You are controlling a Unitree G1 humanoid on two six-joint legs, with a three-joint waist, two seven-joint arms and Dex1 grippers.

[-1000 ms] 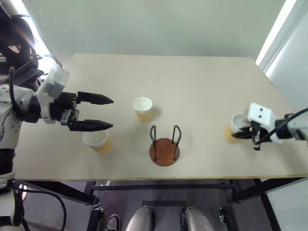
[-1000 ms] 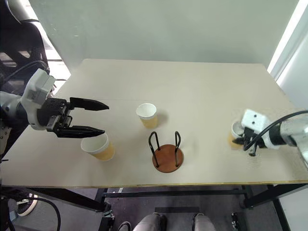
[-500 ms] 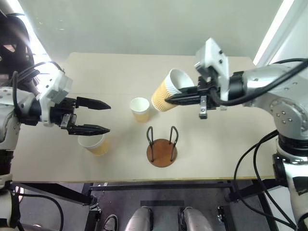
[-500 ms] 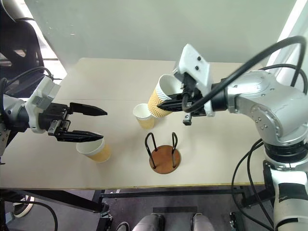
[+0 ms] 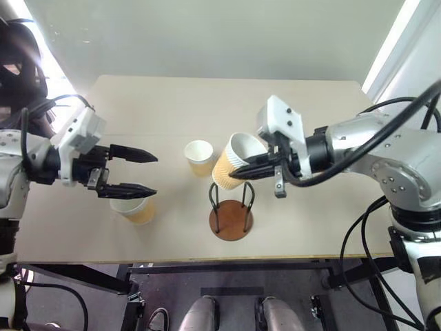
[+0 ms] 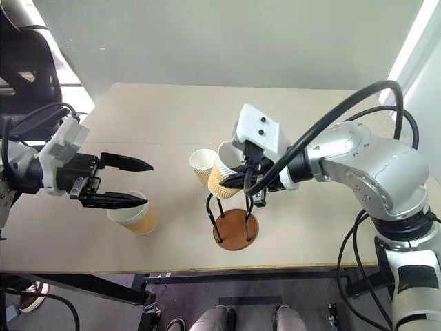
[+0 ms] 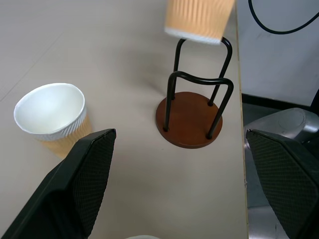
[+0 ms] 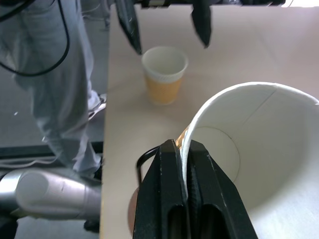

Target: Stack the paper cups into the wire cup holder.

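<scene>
Tabletop's wire cup holder (cup hovering) holds nothing.

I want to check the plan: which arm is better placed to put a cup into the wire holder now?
The right. The right gripper is shut on the rim of a paper cup, tilted just above the wire cup holder. The left gripper is open, holding nothing, off to the side.
</scene>
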